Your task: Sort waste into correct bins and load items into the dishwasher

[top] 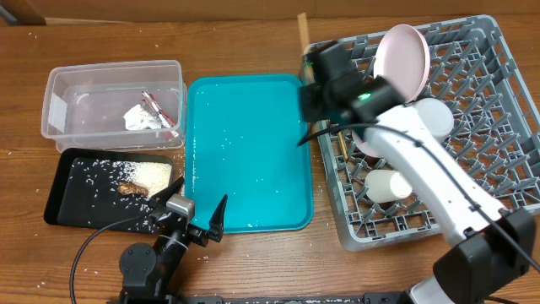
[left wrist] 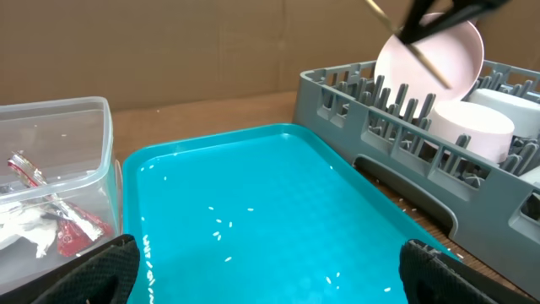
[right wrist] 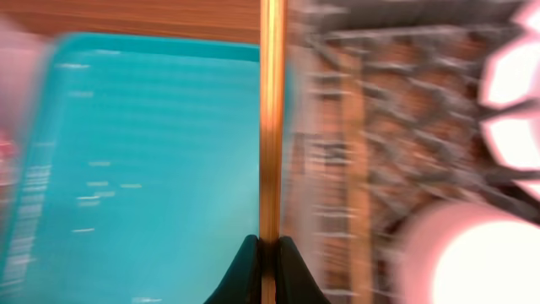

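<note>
Overhead, the clear plastic tub (top: 114,80) at far left holds a crumpled red wrapper (top: 166,116) and a crumpled white paper scrap (top: 139,119). Just in front of it, the black tray (top: 63,198) carries loose rice grains (top: 153,173) with a brownish food lump (top: 131,187) among them. The teal serving tray (top: 245,110) in the middle bears only a few scattered grains. At right, the grey dish rack (top: 498,76) holds a pinkish plate (top: 403,55) standing on edge, a white bowl (top: 434,114) beside it and a small white cup (top: 388,186) lying near the front. Anything further under the arm is hidden.

A wooden chopstick (right wrist: 272,118) is above the rack's left rim, between the teal tray and the rack. Its long axis runs almost straight toward the far edge of the table, and its free end points that way. From the left wrist it shows as a slanted line crossing in front of the plate. Whether a second stick lies against it cannot be told.

The right gripper (right wrist: 268,252) is clamped on the chopstick near its lower part, and the rest of the stick reaches straight out beyond the fingertips. That view is blurred.

The left gripper (top: 198,218) has its fingers spread wide at the near edge of the teal tray and holds nothing.
</note>
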